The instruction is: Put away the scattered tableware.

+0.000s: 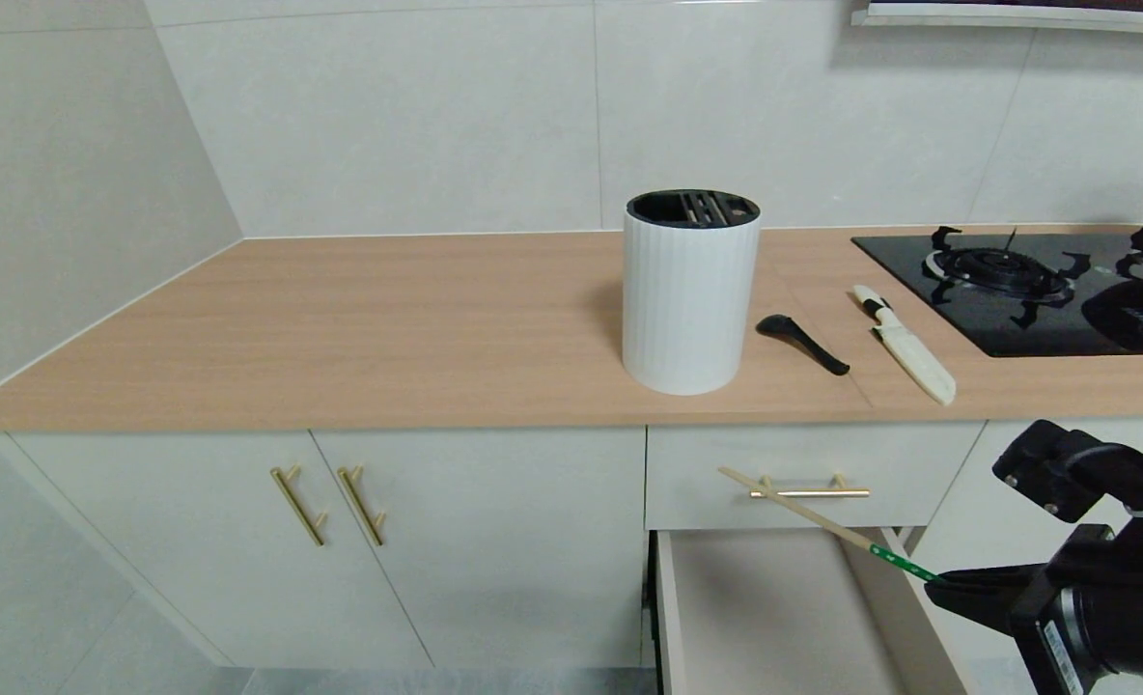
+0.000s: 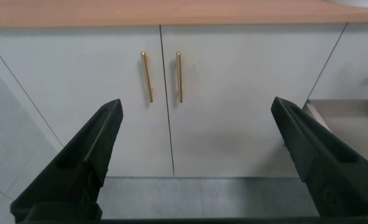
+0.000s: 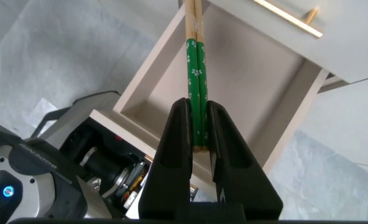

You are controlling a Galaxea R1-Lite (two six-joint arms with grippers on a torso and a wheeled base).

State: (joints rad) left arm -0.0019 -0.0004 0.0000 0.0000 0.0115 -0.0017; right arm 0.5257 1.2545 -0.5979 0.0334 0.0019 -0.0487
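One wooden countertop point(image 1: 340, 328) is running along the tiled wall, with one gas hob point(image 1: 1016, 290) at its right end. One drawer point(image 1: 765, 618) is hanging open under its front edge. One white ribbed utensil holder point(image 1: 689, 299), one pale knife point(image 1: 905, 345) and one black spoon point(image 1: 801, 343) are lying near that edge. The right gripper point(image 3: 199, 146) is clamping two green-ended chopsticks point(image 3: 195, 74) over the drawer. The left gripper point(image 2: 196, 109) is gaping wide, facing two cabinet doors point(image 2: 234, 112).

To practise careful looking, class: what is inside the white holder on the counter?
A black slotted insert with greyish strips shows at the top; the holder itself hides anything deeper.
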